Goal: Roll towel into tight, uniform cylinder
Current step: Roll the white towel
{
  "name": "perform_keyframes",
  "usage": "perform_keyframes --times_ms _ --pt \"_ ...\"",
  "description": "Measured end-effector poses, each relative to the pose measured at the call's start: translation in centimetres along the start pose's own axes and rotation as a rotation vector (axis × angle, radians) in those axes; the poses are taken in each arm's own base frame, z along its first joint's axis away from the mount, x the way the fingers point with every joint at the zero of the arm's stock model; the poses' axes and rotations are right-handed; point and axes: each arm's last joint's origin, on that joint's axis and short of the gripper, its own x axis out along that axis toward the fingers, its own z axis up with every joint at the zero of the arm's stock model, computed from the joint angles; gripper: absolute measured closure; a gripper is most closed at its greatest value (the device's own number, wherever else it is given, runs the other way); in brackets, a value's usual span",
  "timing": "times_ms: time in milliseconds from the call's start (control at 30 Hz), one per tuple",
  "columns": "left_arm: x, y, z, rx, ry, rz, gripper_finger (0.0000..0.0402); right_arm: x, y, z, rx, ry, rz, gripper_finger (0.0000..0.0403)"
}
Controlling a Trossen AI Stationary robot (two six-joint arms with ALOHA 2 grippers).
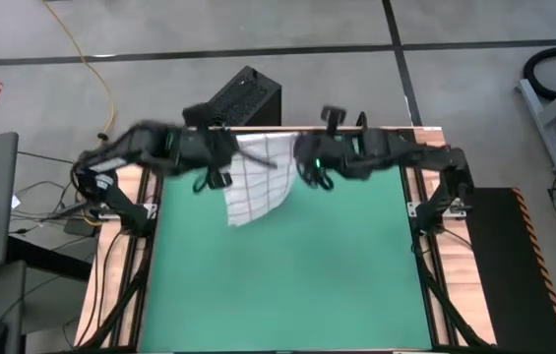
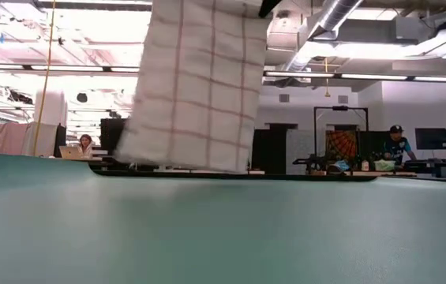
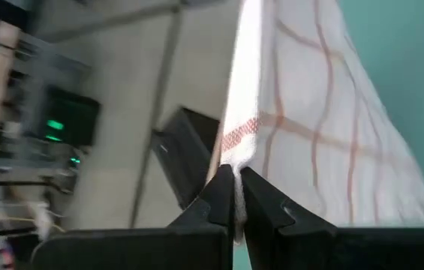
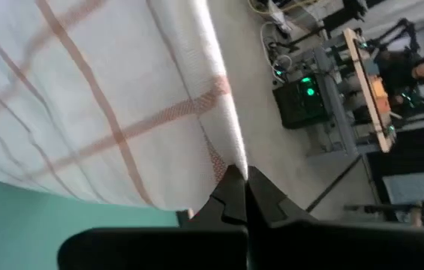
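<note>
The white towel (image 1: 258, 187) with a thin red grid hangs between my two grippers over the far part of the green mat (image 1: 287, 285). My left gripper (image 1: 224, 162) is shut on its upper left end, and my right gripper (image 1: 303, 163) is shut on its upper right end. In the low view the towel (image 2: 191, 87) hangs as a flat sheet. Its lower edge (image 2: 183, 166) hangs above the mat's far edge, clear of the mat. My left gripper (image 3: 236, 174) pinches the towel's hemmed edge near a top corner (image 3: 234, 154) between its two fingertips. The cloth runs away from the fingers and hangs below them. My right gripper (image 4: 240, 176) pinches the other top corner at the hemmed edge (image 4: 227, 154) between its two fingertips; the towel hangs down from there, lifted off the mat.
The mat covers most of the table, and bare wooden strips (image 1: 120, 295) run along its left and right sides. A black box (image 1: 248, 96) stands on the floor beyond the far edge. People (image 2: 396, 142) sit at desks in the room behind.
</note>
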Motion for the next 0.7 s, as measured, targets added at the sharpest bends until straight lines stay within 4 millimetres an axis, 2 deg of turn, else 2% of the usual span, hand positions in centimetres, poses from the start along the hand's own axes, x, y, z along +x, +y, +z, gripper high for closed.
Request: perform_keyframes --times_ms 100,233,333,400,467,533,633,700 --pt "2.3 3.0 -0.4 0.035 0.027 -0.050 0.0401 2.0 -2.2 0.2 0.023 -0.013 -0.037 0.0400" --pt "5.0 7.3 -0.5 0.081 -0.007 0.025 0.0401 4.5 -4.9 -0.1 0.071 -0.007 -0.106 0.0400" --pt "6.2 10.3 -0.5 0.075 -0.102 0.066 0.0401 6.0 -6.2 -0.5 0.099 0.017 -0.145 0.0400" --pt "6.7 11.5 -0.6 0.052 -0.159 0.059 0.0401 6.5 -6.7 -0.9 0.120 0.031 -0.147 0.0400" --pt "7.1 11.8 -1.0 0.051 -0.178 -0.012 0.0401 6.8 -6.5 -1.2 0.142 0.040 -0.103 0.0400" --pt "8.2 11.1 -1.5 0.071 -0.152 -0.104 0.0401 6.9 -5.8 -1.6 0.144 0.060 -0.047 0.0400" --pt "10.6 8.7 -2.5 0.098 -0.054 -0.280 0.0401 7.4 -3.6 -1.8 0.124 0.091 0.001 0.0400" --pt "12.4 6.2 -2.9 0.112 0.010 -0.383 0.0401 7.5 -1.6 -2.1 0.115 0.123 0.041 0.0400"
